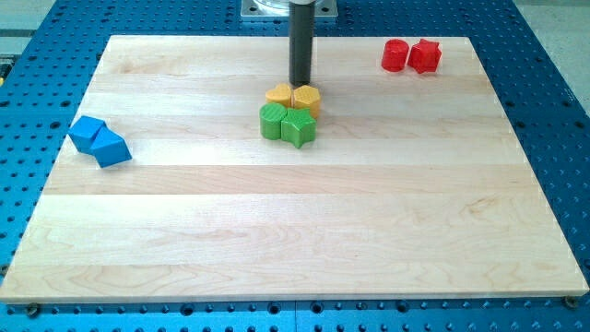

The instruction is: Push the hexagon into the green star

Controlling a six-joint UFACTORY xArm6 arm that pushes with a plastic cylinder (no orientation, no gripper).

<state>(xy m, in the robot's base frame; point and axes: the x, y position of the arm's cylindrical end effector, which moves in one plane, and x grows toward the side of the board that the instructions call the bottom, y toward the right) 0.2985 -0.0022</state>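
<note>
Currently my tip (300,83) sits just behind the yellow hexagon (278,94), which touches a yellow heart (307,98), a green cylinder (272,121) and the green star (299,128). No fingers: bare rod. Red blocks (411,55) and blue blocks (100,141) lie well apart.

The pale, smooth, matt wooden board (295,221) lies on a blue perforated metal table (553,111). The dark rod (301,41) looks matt, perhaps rubber-coated.
</note>
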